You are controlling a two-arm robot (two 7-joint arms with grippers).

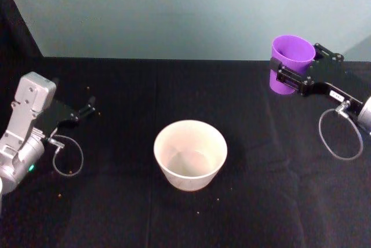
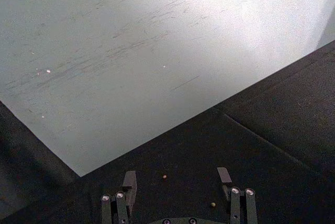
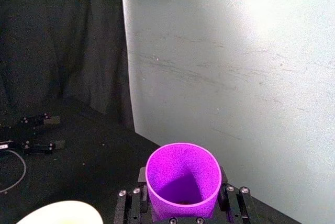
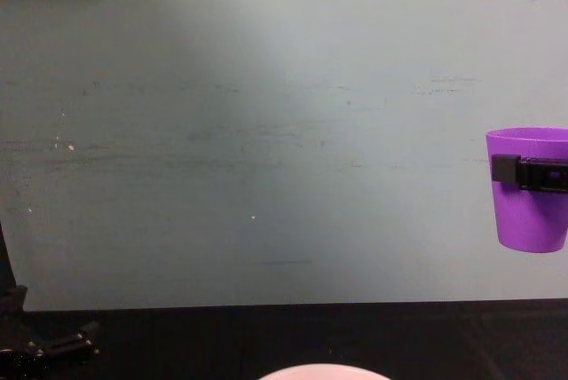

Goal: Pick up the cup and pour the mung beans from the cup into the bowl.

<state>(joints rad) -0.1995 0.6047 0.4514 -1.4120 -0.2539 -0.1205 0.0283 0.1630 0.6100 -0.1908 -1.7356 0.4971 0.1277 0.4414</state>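
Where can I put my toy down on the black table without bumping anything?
Bare black table lies between the left tool and the bowl, behind the bowl up to the wall, and right of the bowl under the raised cup in the right tool. Tightest beside the tools.

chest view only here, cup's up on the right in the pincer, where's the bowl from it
Observer: The bowl sits in the middle of the table, left of the cup held by the right pincer and nearer the robot, so not under it.
Operator: anything in the bowl
Observer: Seen from the head view, its inside looks bare.
Operator: left arm in the way
Observer: The left pincer is low at the table's left side, open and holding nothing, well away from the bowl.
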